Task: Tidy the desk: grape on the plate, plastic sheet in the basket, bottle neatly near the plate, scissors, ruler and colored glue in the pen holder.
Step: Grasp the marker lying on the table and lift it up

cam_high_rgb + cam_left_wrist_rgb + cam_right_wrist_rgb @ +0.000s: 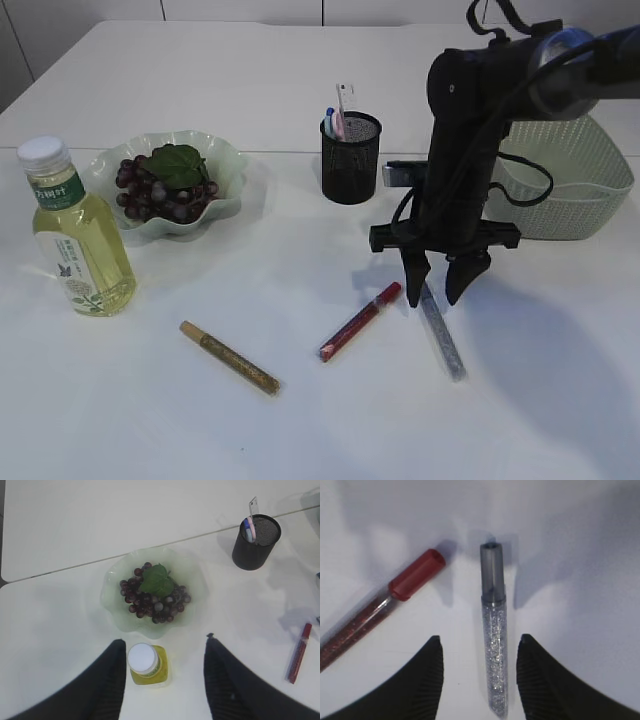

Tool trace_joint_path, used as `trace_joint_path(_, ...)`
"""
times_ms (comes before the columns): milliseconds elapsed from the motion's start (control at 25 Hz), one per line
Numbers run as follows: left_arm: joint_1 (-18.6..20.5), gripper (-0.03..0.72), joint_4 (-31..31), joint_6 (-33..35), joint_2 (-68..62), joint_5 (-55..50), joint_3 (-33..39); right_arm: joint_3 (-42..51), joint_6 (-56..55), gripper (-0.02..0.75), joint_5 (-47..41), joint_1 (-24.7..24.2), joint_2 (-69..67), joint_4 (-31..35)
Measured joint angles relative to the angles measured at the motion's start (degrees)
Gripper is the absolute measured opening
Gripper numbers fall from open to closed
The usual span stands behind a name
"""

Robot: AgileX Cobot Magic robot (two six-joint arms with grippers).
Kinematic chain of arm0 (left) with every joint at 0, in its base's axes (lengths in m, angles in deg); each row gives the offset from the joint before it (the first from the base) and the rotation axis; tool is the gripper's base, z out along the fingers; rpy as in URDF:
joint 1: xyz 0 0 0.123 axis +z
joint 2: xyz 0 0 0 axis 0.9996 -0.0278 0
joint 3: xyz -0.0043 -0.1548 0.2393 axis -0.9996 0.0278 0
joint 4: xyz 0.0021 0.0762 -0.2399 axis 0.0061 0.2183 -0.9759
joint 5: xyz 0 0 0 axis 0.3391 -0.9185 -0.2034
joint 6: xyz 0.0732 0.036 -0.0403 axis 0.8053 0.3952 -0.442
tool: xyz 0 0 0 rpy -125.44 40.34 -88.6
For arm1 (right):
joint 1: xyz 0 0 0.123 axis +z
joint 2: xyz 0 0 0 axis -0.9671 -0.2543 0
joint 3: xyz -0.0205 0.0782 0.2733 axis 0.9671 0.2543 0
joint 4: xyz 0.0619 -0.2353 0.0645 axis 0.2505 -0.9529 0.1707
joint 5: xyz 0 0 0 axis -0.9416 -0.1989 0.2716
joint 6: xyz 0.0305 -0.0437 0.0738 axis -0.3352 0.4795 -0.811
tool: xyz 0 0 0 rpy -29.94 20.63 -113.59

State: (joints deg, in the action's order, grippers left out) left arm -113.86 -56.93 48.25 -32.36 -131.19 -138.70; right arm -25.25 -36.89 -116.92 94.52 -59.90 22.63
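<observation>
My right gripper (440,290) hangs open just above the table, its jaws on either side of a silver glitter glue tube (493,645) without touching it. A red glue tube (360,320) lies just left of it, and a gold one (230,357) lies farther left. The grape (165,185) rests on the green plate (228,165). The bottle (80,240) stands upright beside the plate. My left gripper (165,641) is open high above the bottle (147,664). The black pen holder (350,160) holds the clear ruler (253,506) and pink and blue handles. I cannot see the plastic sheet.
The pale green basket (575,190) stands at the right behind my right arm. A seam between two tabletops runs behind the plate and pen holder.
</observation>
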Motion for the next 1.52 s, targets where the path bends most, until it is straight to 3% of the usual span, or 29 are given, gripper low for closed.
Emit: trace_joint_path(1520, 0.0, 0.372, 0.0, 0.0, 0.0, 0.0, 0.0, 0.6, 0.1, 0.385, 0.2, 0.0, -4.0, -0.9)
